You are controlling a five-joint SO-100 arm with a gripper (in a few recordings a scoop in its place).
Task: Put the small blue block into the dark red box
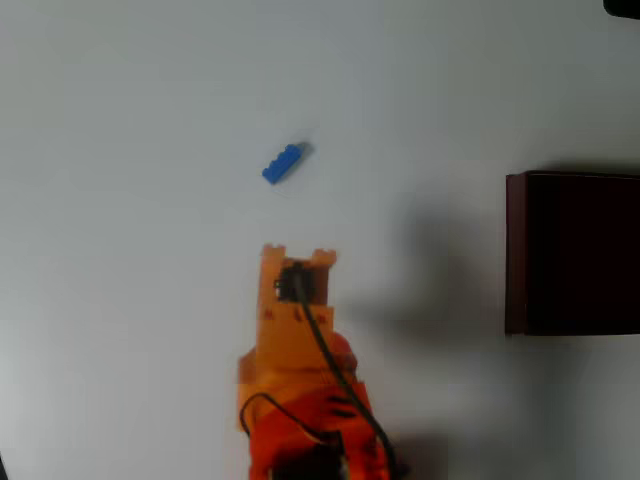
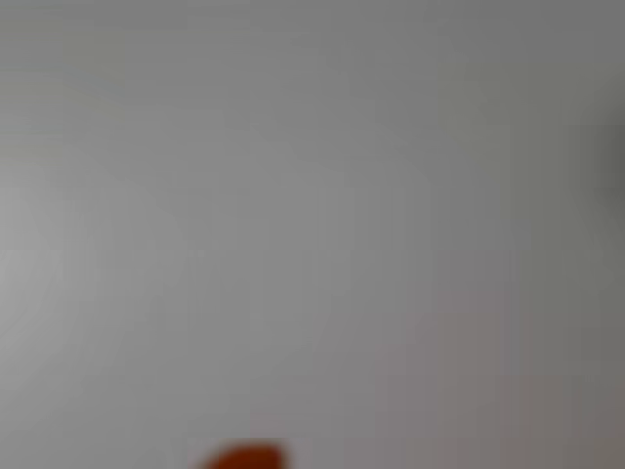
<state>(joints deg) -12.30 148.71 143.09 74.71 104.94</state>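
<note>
Lining up on the small blue block (image 1: pixel 283 164) now, which lies alone on the white table (image 1: pixel 120 300), up and a touch left of my gripper (image 1: pixel 299 256) in the overhead view, clear of it with bare table between. It lies on a slant: long axis running from lower left to upper right in that view, the upper right end looking darker, perhaps shadow. From above I see only my orange top with a cable over it, so whether my jaws are wide or narrow I cannot tell; the wrist view is a grey blur with just an orange sliver (image 2: pixel 244 457) at the bottom edge. To do this reach well, I judge I should travel forward and slightly left, turn my wrist so the fingers close across the short width rather than along the slant, and come down centred so the brick does not skid or spin away. The dark red box (image 1: pixel 515 250) waits well off to the right edge, dark inside, nothing seen in it yet
</note>
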